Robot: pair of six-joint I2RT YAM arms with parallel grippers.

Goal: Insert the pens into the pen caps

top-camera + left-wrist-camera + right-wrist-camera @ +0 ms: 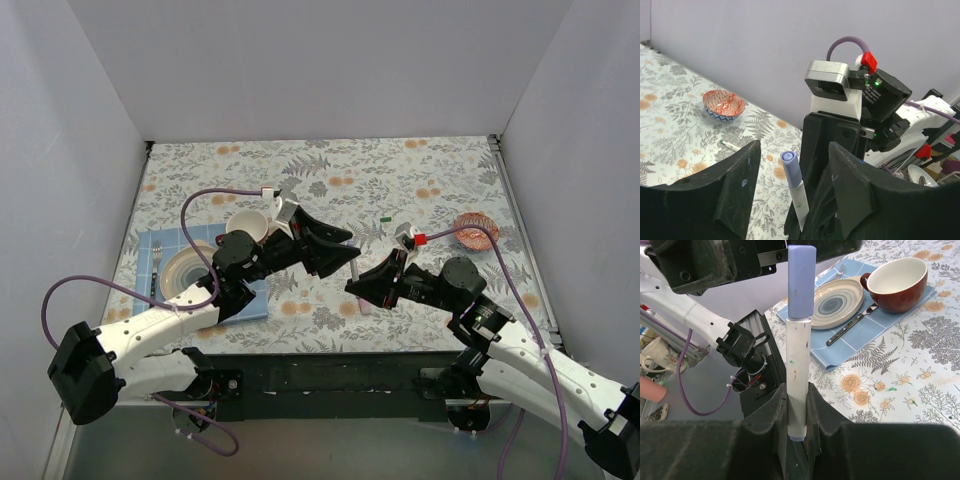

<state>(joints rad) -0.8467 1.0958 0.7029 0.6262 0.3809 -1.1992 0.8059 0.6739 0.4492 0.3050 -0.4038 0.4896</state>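
My right gripper [799,396] is shut on the lower end of a white pen [799,370] and holds it upright above the table. A purple cap [801,282] sits on the pen's top end. In the left wrist view the same capped pen [801,200] stands between my left gripper's fingers [737,187], with its purple cap [790,169] touching neither finger. My left gripper [794,150] is open. In the top view the two grippers meet mid-table, left [348,256] and right [353,286]. Another white pen [731,145] lies on the cloth. A small green cap [386,218] lies further back.
A red patterned bowl [476,231] stands at the right, also in the left wrist view [723,104]. On the left, a blue mat [150,245] holds a plate [185,268], a fork [156,262] and a mug [250,225]. A knife [852,330] lies beside the plate.
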